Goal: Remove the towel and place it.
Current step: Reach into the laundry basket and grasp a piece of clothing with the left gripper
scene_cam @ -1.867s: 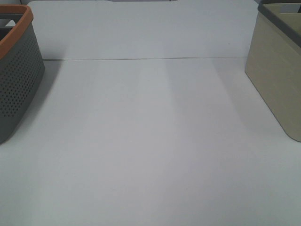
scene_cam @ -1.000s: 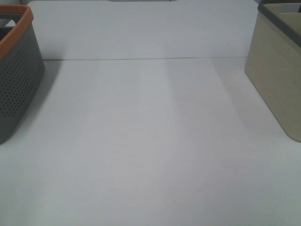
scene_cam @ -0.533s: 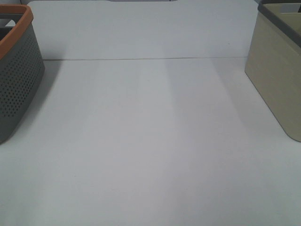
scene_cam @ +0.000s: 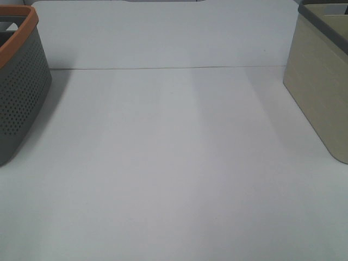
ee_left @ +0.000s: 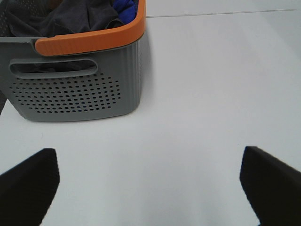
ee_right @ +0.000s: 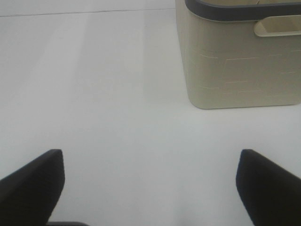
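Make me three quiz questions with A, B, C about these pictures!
1. Where is the blue cloth? A in the basket; B on the floor; C on a hook.
2. What colour is the basket's rim? A green; B orange; C white.
3. How is the left pincer? A shut on a cup; B open; C shut on a spoon.

Answers: 1 A, it peeks out over the basket's rim. 2 B, the rim is bright orange above grey walls. 3 B, it gapes wide with nothing in it.
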Motion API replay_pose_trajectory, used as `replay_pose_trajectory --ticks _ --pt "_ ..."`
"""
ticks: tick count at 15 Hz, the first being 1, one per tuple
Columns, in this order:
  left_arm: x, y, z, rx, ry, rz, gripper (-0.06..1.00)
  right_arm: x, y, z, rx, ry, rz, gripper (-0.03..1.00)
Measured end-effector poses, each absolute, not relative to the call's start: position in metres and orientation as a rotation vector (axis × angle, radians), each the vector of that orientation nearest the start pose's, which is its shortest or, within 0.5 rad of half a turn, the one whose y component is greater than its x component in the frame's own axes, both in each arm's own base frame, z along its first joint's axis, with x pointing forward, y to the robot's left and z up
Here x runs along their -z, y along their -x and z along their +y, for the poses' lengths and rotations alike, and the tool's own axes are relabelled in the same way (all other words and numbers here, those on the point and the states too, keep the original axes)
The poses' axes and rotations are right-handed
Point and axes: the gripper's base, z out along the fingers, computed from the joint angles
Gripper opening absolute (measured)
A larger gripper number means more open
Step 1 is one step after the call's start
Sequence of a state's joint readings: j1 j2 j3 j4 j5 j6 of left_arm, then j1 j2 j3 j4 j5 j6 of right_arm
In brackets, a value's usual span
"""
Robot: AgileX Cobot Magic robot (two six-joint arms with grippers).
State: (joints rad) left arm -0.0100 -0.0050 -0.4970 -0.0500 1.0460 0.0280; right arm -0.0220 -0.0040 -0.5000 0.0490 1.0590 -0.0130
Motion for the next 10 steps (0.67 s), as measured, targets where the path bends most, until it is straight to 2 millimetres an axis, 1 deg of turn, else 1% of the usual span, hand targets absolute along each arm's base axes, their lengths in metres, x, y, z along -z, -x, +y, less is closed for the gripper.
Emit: replay_pose_trajectory --ticks 10 --pt "-0.2777 0.0048 -0.0039 0.048 -0.04 2.027 0.99 -0.2775 0.0054 0.004 -0.037 -0.007 2.038 0.96"
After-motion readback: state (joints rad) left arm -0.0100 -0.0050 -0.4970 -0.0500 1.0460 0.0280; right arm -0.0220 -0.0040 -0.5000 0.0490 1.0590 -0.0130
